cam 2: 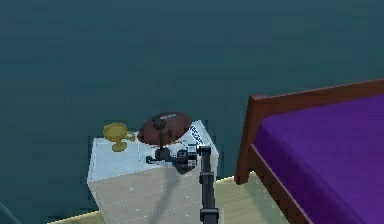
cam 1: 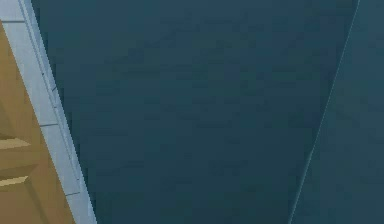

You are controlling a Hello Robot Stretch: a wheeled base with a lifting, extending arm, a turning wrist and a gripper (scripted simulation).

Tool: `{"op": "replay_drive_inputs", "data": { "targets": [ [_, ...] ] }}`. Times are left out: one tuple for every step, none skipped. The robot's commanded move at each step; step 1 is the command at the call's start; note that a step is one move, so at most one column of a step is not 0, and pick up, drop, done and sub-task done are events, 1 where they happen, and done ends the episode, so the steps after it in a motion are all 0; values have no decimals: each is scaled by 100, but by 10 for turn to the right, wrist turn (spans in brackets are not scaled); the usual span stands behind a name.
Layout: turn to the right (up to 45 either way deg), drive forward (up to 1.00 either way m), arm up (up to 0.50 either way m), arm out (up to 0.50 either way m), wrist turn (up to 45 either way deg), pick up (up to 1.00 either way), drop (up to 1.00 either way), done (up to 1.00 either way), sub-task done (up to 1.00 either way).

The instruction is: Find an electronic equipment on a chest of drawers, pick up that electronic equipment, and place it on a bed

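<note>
You are at the chest of drawers [cam 2: 125,188]. The gripper [cam 2: 165,157] is at its top, by a brown oval object [cam 2: 165,124] and a white boxy item [cam 2: 197,133], possibly the electronic equipment. You cannot tell whether the gripper holds anything. Judging by this, the pickup and the carry to the bed [cam 2: 330,150] are still to do.

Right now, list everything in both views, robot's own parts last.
wall: 1, dark teal, background of both views
door: 1, tan wood with a pale frame, forward view's left edge
cabinet: 1, white, arm side view's lower middle
trophy cup: 1, gold, cabinet top, left
rounded thing: 1, dark brown, cabinet top, middle
flat thing: 1, white with dark print, cabinet top, right
bed: 1, purple cover, reddish-brown frame, arm side view's right
floor: light wood, between cabinet and bed
arm: 1, dark, rises from the bottom edge
gripper: 1, dark, seen against the cabinet top; cannot tell whether it holds anything
</note>
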Motion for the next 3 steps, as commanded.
{"op": "replay_drive_inputs", "data": {
  "targets": [
    [0,0,10,0,0,0,0,0,0],
    [0,0,30,0,0,0,0,0,0],
    [0,0,0,0,-450,0,0,0,0]
  ]
}}
